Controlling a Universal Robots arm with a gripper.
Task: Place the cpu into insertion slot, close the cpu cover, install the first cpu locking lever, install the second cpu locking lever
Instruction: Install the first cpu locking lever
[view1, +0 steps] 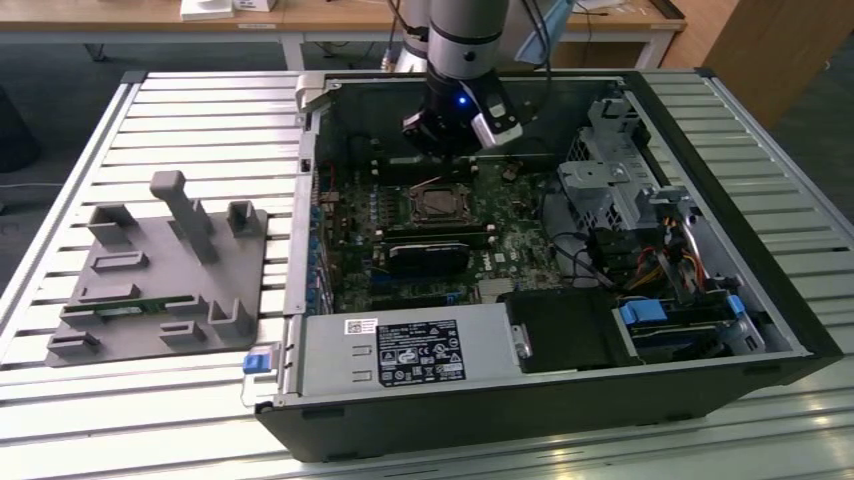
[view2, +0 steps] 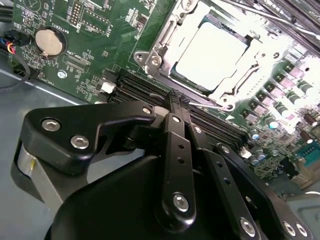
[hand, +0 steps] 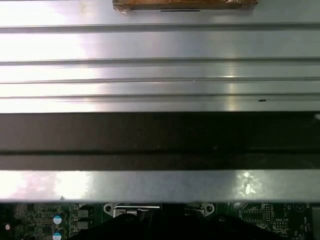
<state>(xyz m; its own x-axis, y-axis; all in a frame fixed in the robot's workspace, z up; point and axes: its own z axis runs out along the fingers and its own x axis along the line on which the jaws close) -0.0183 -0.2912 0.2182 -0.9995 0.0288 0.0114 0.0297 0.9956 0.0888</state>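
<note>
the arm (view1: 465, 40) reaches straight down into the open computer case (view1: 694, 250). its gripper (view2: 176, 102) hangs just above the motherboard (view2: 95, 40), fingers pressed together, holding nothing.

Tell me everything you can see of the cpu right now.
The cpu is a flat square chip with a pale, shiny metal top, glaring under the light in the second wrist view. It lies flat in the insertion slot on the green board. The grey metal cpu cover frames its edges, its window leaving the top bare. The end effector sits beside the socket, its fingertips on a locking lever.
</note>
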